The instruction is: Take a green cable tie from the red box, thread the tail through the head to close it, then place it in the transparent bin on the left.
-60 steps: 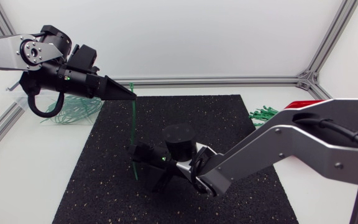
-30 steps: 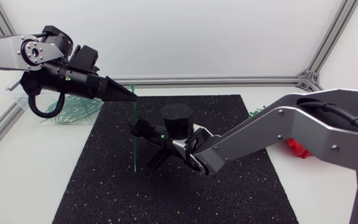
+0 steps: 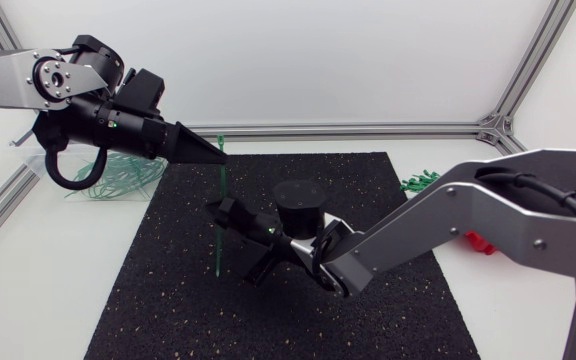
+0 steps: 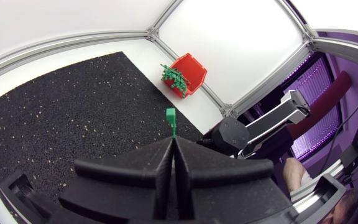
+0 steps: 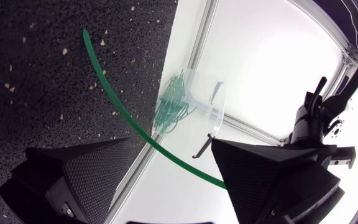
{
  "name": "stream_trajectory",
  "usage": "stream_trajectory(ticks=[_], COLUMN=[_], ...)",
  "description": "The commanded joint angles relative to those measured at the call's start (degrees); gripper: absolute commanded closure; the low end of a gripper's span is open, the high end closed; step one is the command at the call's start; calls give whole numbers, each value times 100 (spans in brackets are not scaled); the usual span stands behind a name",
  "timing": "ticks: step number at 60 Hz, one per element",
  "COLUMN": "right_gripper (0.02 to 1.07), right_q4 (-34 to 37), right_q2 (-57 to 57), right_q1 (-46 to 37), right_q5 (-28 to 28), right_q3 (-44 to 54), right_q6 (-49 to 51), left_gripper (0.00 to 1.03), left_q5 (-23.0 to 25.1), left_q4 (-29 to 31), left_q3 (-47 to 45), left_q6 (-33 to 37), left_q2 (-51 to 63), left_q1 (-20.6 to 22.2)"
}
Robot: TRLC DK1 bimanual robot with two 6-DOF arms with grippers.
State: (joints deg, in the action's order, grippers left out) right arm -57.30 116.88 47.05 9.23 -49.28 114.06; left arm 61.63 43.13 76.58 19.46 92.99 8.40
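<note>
Right gripper (image 3: 236, 243) is nearest, low over the black mat (image 3: 148, 300). Its fingers are spread wide and straddle the lower part of the green cable tie (image 3: 223, 185). The right wrist view shows the strap running across the gap up to or behind the right-hand finger, with clearance only on the left, so nothing is gripped there. It looks lined up to catch the tail. The tail tip is free, just above the mat or touching it; can't tell which.

The tie hangs roughly vertical, slightly bowed. At its top, the left gripper (image 4: 173, 140) is fully closed, clamped on the strap just below the head (image 4: 170, 116), which pokes out past the fingertips. Judgement: it's held that way so the head slot is exposed and steady for threading. The tie isn't looped yet, so the step in hand is getting hold of the tail.

Further back, the transparent bin (image 3: 118, 183) sits behind the left arm with green ties already in it, so drop-off is close to that arm. The red box (image 4: 190, 70) is at the far right of the table, with more ties in it.
</note>
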Motion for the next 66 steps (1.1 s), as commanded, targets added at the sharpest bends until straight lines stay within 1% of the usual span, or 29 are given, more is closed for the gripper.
stream_trajectory(ticks=[1,7,18,33,37,43,44,50,58,66], right_gripper=[11,11,11,11,11,11,11,10,10,10], right_q4=[-97,-97,-97,-97,-97,-97,-97,-97,-97,-89], right_q2=[-95,-183,-280,-543,-877,-1396,-1537,-1897,-2416,-2714], right_q1=[50,85,138,287,349,428,446,507,551,551], right_q5=[8,-9,-36,-71,-53,-27,-1,-1,-9,-36], right_q3=[199,322,428,674,867,1175,1271,1535,1878,2159], right_q6=[204,336,398,512,503,494,494,494,494,494], left_gripper=[100,100,100,100,100,100,100,100,100,100], left_q5=[43,34,16,-10,-186,-353,-432,-555,-731,-889], left_q4=[107,116,125,195,415,600,705,951,1021,1083], left_q3=[68,50,217,358,499,692,754,850,964,912], left_q6=[-109,-241,-936,-1560,-1639,-1938,-1973,-2078,-2377,-2412], left_q2=[-167,-141,0,35,-123,-405,-492,-826,-1310,-1433], left_q1=[56,47,47,30,39,21,21,65,153,311])
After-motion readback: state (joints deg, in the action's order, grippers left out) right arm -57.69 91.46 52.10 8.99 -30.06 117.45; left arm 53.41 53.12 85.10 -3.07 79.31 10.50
